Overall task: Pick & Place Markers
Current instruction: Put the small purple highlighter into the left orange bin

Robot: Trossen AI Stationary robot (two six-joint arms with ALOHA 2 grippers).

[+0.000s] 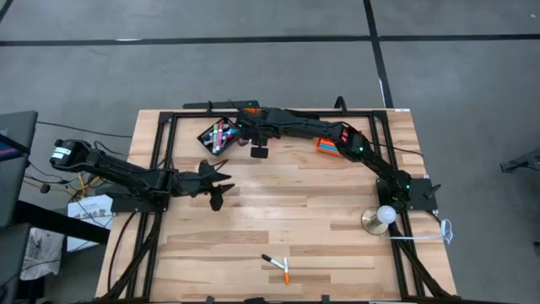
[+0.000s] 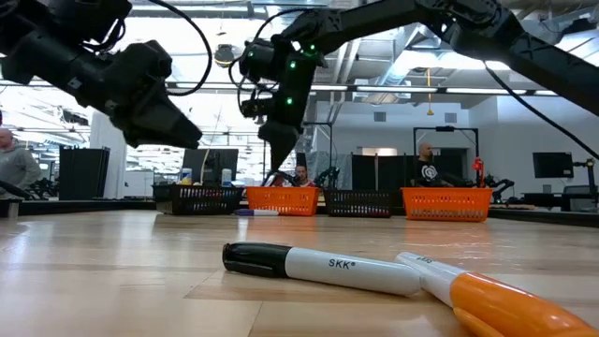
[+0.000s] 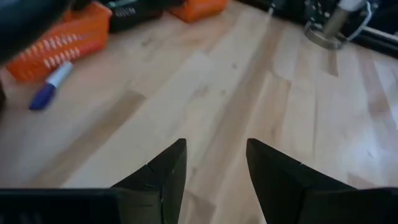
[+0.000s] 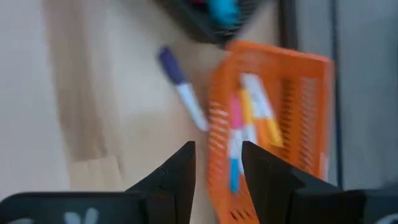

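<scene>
While both arms hang above the table, the left gripper and right gripper are seen parted, empty; the black-capped marker is laid diagonally, cap toward upper left.

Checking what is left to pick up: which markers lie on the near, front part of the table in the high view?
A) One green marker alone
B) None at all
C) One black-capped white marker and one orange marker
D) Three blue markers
C: the high view shows a black-capped white marker lying beside an orange marker near the table's front edge.
</scene>
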